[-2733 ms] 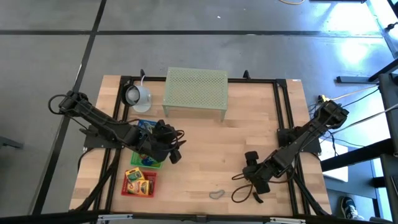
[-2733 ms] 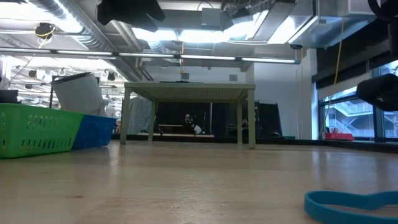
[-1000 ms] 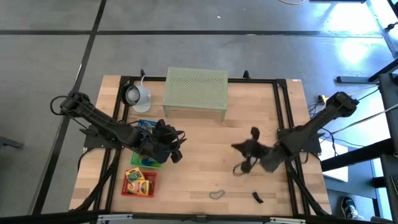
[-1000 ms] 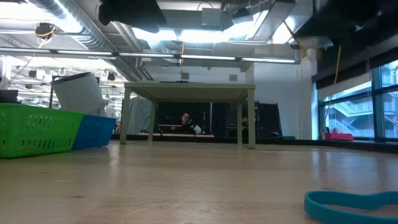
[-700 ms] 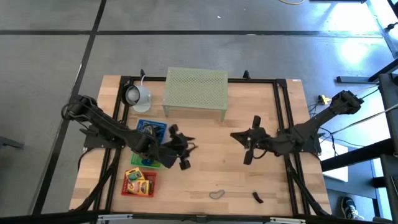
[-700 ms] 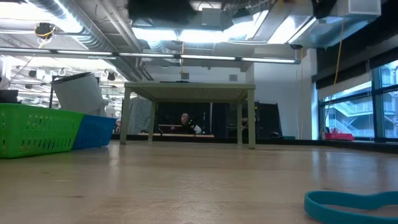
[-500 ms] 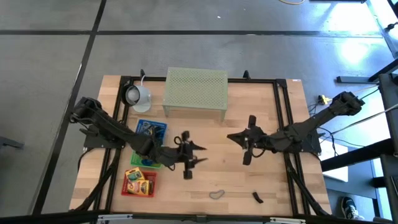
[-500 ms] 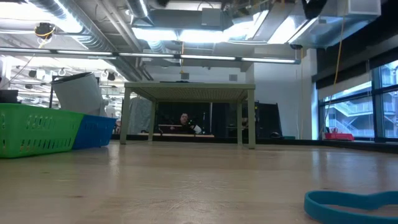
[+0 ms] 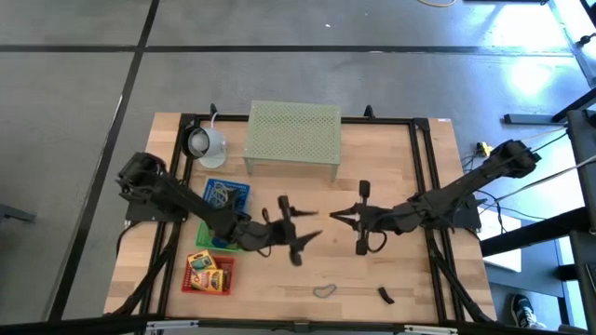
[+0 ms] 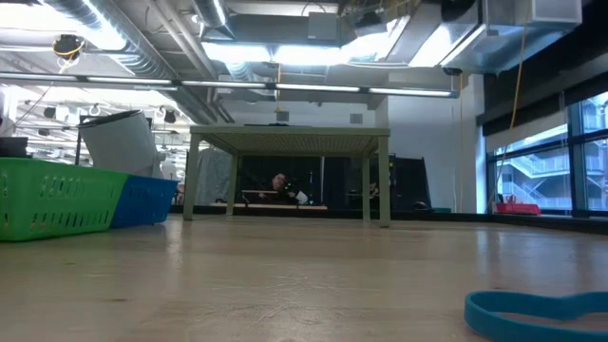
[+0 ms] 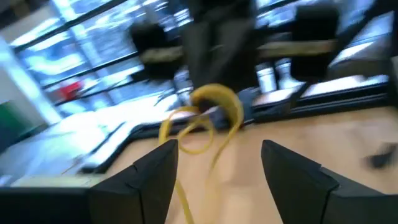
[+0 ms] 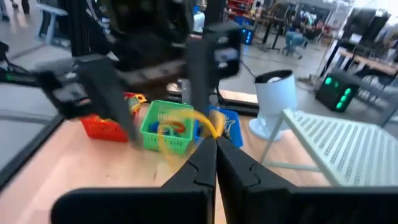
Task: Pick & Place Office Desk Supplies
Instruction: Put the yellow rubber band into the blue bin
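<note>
Yellow loop hangs mid-surface from the closed right pincer; left pincer faces it, fingers apart. Handover underway, likely; next, left must close on it.

Bright ceiling strip lights and daylight from the windows flood the scene, throwing white glare onto the floor in the overhead view. The left wrist view's background is heavily blurred; in the right wrist view the yellow loop smears, but each camera's own near fingers look crisp
</note>
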